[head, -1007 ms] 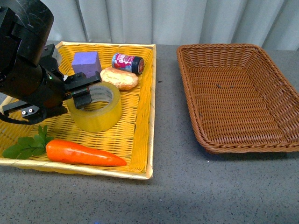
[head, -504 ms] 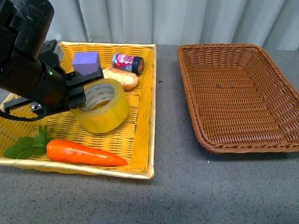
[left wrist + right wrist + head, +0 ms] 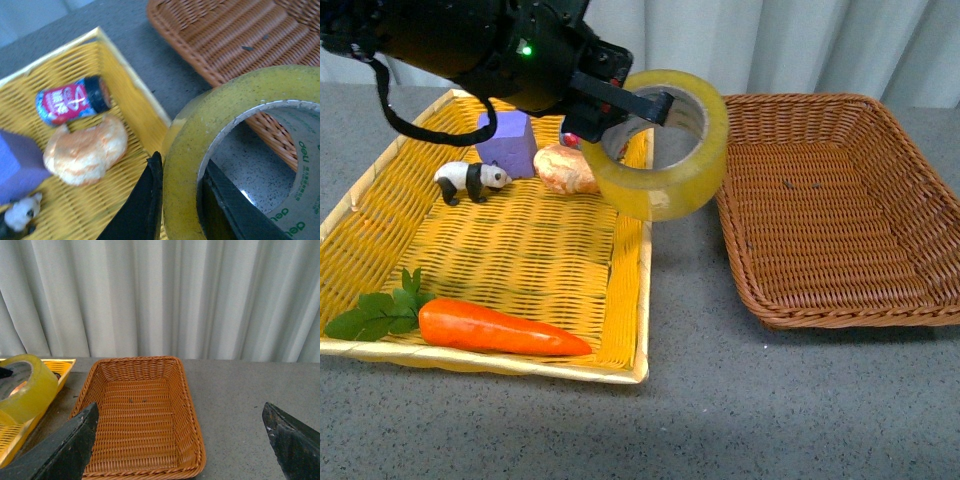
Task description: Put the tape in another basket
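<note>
The tape, a wide yellow translucent roll, hangs in the air over the gap between the yellow tray and the brown basket. My left gripper is shut on the tape's wall, one finger inside the core and one outside. Up close the left wrist view shows the tape pinched by the left gripper, with the basket beyond. My right gripper is open and holds nothing; the basket lies ahead of it, and the tape shows to one side.
The yellow woven tray holds a carrot, a purple block, a bread roll, a small panda figure and a can. A grey tabletop lies around both containers, and a curtain hangs behind.
My left arm has lifted the tape out of the yellow tray and carried it up and to the right, toward the brown basket. A panda figure now shows where the arm was.
</note>
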